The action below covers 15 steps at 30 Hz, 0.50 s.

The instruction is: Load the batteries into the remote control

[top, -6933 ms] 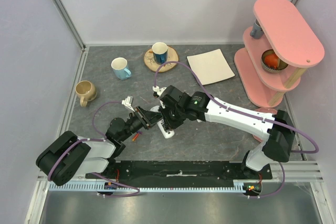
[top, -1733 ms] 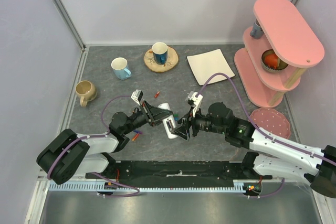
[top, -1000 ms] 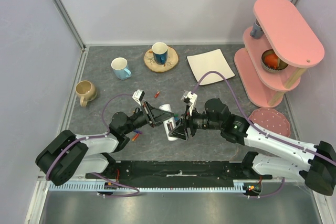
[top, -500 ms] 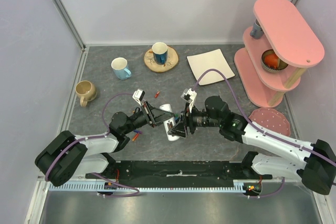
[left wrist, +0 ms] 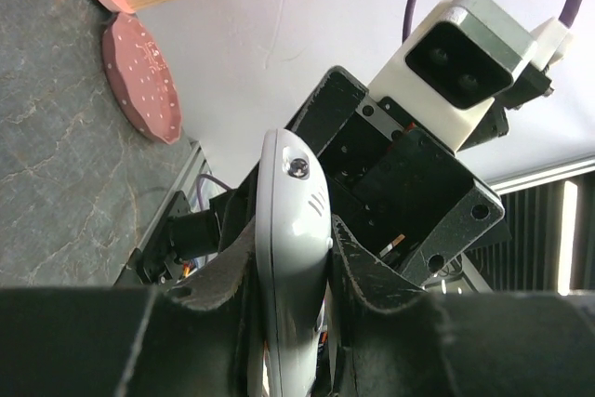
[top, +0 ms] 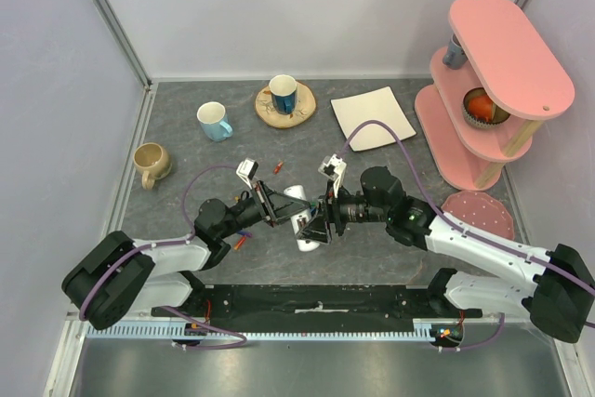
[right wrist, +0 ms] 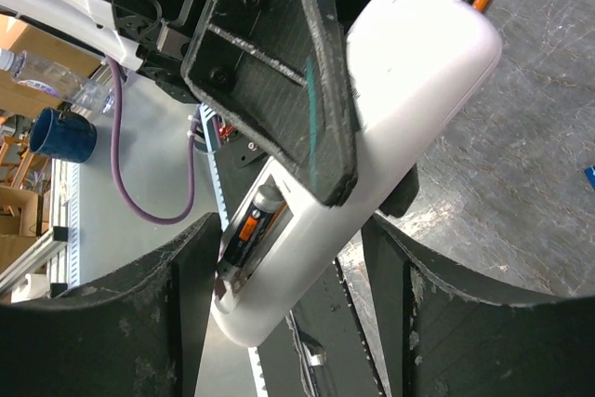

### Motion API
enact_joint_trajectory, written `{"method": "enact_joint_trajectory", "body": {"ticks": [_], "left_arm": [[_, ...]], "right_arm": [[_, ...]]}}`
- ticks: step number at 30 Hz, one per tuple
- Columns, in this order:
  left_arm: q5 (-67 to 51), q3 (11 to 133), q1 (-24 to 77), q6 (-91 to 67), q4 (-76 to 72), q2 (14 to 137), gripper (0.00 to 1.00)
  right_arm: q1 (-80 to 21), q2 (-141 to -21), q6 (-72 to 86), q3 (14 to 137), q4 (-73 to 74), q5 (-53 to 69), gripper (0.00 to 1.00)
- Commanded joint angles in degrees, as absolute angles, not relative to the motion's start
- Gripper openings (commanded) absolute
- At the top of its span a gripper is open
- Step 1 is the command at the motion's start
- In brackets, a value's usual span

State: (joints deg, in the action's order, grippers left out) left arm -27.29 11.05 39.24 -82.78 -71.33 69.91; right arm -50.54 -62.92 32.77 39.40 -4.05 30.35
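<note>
A grey marbled table stands between pale lilac panels with metal posts at the corners. On it, from the left, are a tan mug, a pale blue mug, a dark blue mug on a wooden coaster, a white plate, a pink disc and a pink shelf stand.

At mid-table the left gripper is pinched on the remote and holds it tilted, off the surface. A red battery lies loose just behind it. More batteries show half hidden beside the left arm.

The right gripper has its jaws spread on either side of the remote's near end; whether they touch it cannot be told. The right wrist view shows an orange battery in the open compartment, the rest of which is hidden.
</note>
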Motion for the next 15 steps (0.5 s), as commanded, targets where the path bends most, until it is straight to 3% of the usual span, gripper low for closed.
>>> {"method": "enact_joint_trajectory", "body": {"ticks": [1, 15], "left_arm": [[-26.7, 12.0, 40.7, -83.8, -95.4, 70.6, 0.02], [-24.1, 12.1, 40.7, -83.1, -94.4, 73.6, 0.02]], "right_arm": [[-49.9, -63.5, 30.3, 42.5, -0.7, 27.4, 0.7], [-49.8, -60.4, 28.0, 48.1, 8.9, 24.9, 0.76]]}}
